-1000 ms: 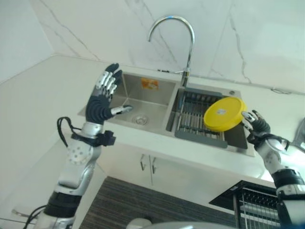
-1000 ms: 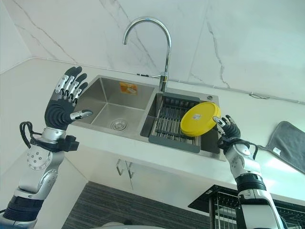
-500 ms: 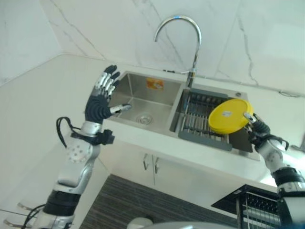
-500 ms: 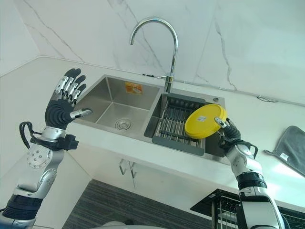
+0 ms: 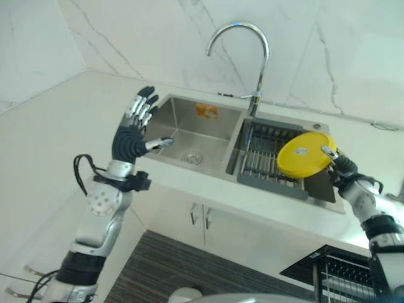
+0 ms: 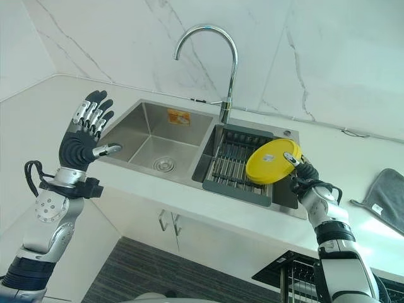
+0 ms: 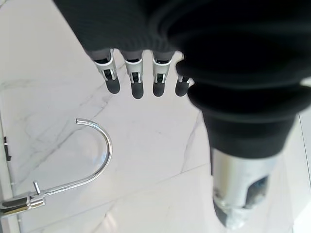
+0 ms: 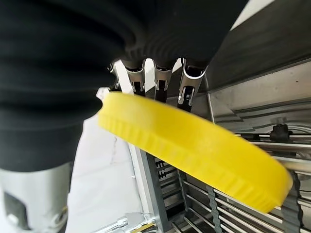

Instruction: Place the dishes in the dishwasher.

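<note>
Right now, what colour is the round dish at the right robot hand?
Yellow: round yellow dish, clearest in the right wrist view.

A double stainless sink (image 5: 189, 136) is set into the white tabletop (image 5: 57, 132), with a curved chrome faucet (image 5: 243, 47) rising behind the divider. The right basin holds a dark dish rack (image 5: 265, 158). The right robot hand (image 5: 341, 169) is open around the edge of a round yellow dish (image 5: 304, 153), tilted on the rack's right side. The left robot hand (image 5: 134, 129) is raised over the sink's left edge, fingers straight and spread, holding nothing.
</note>
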Robot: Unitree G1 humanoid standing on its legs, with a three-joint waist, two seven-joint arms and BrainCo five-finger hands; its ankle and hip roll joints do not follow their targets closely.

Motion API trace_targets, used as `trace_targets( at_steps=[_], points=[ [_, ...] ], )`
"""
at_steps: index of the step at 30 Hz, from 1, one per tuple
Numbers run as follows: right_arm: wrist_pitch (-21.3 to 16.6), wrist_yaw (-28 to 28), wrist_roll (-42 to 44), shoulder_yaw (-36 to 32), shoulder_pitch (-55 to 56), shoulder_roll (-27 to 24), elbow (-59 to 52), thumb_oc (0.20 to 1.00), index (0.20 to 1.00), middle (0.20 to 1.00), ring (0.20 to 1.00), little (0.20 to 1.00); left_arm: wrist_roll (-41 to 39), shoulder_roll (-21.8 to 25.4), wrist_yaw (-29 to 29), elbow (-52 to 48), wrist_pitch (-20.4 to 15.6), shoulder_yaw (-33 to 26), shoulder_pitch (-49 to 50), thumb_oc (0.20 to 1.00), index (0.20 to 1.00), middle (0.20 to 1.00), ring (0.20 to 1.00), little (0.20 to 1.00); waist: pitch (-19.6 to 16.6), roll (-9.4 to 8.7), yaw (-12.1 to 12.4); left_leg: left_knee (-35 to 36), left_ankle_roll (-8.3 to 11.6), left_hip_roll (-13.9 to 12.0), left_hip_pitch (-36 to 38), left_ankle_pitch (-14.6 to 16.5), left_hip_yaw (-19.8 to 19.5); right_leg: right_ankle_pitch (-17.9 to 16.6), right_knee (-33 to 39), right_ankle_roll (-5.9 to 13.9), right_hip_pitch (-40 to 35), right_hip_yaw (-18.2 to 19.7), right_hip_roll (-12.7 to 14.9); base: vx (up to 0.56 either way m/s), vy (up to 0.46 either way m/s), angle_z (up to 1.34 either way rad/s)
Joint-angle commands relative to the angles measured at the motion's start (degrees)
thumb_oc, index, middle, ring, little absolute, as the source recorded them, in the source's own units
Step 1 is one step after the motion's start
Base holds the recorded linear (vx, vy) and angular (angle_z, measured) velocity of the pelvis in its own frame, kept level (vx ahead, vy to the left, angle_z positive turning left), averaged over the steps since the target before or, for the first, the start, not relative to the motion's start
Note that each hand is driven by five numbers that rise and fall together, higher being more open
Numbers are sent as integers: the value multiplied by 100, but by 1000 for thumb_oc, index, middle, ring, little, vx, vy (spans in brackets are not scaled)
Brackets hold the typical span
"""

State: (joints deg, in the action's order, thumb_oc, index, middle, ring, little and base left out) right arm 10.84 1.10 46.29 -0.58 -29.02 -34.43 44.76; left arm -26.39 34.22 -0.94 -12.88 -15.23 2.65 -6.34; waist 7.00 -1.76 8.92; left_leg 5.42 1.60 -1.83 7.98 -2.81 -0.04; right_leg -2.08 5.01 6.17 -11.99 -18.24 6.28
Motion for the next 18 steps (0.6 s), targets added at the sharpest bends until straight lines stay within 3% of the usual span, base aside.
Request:
trace_targets(
  at_steps=[1,18],
  points=[
    [-163,93,111,271,-755,-574,292,1000,1000,1000,1000,1000,-274,217,-51,-25,-136,140,-410,1000,1000,1000,1000,1000,-126,-8,233,-42,385,-474,269,765,307,538,-51,152,-144,-270,175,-3,1,5],
    [27,206,-91,431,-1088,-648,879,1000,1000,1000,1000,1000,-255,260,-72,-6,80,189,-467,1000,1000,1000,1000,1000,-117,3,310,-42,398,-474,246,734,285,535,-26,149,-155,-292,170,-6,-2,3]
  ],
)
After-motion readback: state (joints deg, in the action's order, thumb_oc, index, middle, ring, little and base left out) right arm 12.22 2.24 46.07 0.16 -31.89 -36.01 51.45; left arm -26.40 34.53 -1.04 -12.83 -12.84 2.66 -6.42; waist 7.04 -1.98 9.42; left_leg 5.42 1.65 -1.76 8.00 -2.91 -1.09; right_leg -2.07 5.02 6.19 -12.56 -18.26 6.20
